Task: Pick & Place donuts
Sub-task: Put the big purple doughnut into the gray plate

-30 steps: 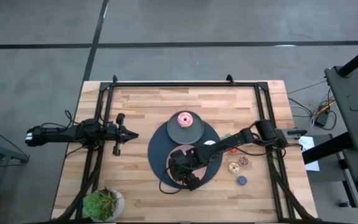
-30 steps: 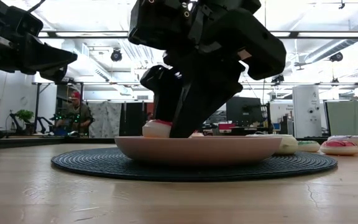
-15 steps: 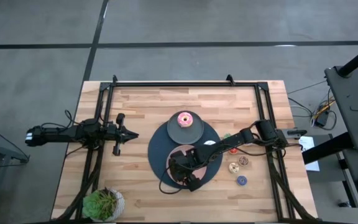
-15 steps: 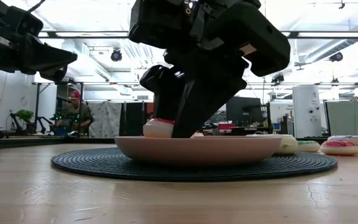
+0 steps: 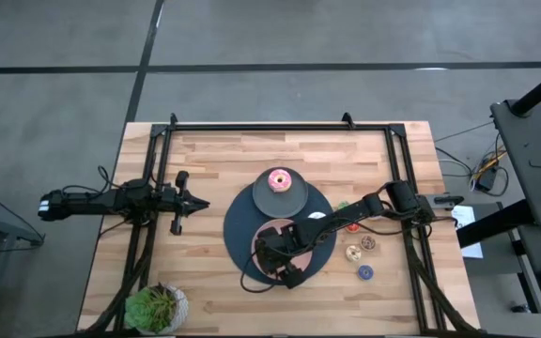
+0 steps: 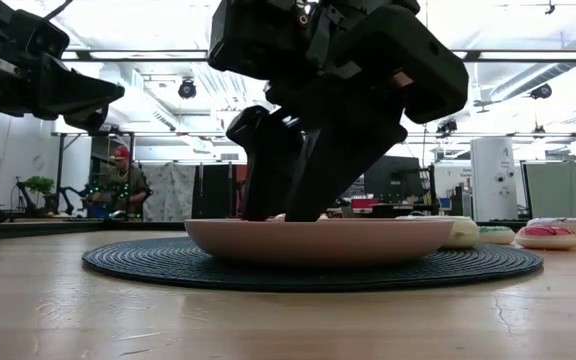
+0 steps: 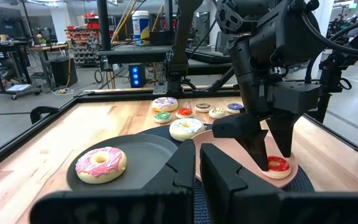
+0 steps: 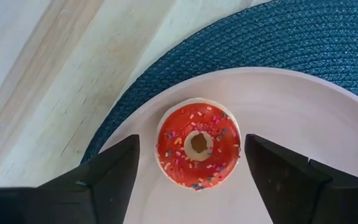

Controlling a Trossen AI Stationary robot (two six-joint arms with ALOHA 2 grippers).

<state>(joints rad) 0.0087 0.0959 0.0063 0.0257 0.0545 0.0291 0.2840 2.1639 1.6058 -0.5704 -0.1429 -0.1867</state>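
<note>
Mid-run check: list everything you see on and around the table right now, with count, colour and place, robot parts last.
Red donut: one, red frosting with sprinkles, lying flat on the pink plate between the right gripper's fingers.
Pink donut: one, pink frosting, on the grey plate.
White donut: one, white frosting, on the mat beside the plates.
Small donuts: several, mixed colours, on the wood right of the mat.
Pink plate: one, on the mat.
Grey plate: one, at the mat's far edge.
Mat: one, dark blue, round, table centre.
Plant: one, green, near left corner.
Left gripper: parked at left, shut.
Right gripper: open, straddling the red donut.
</note>
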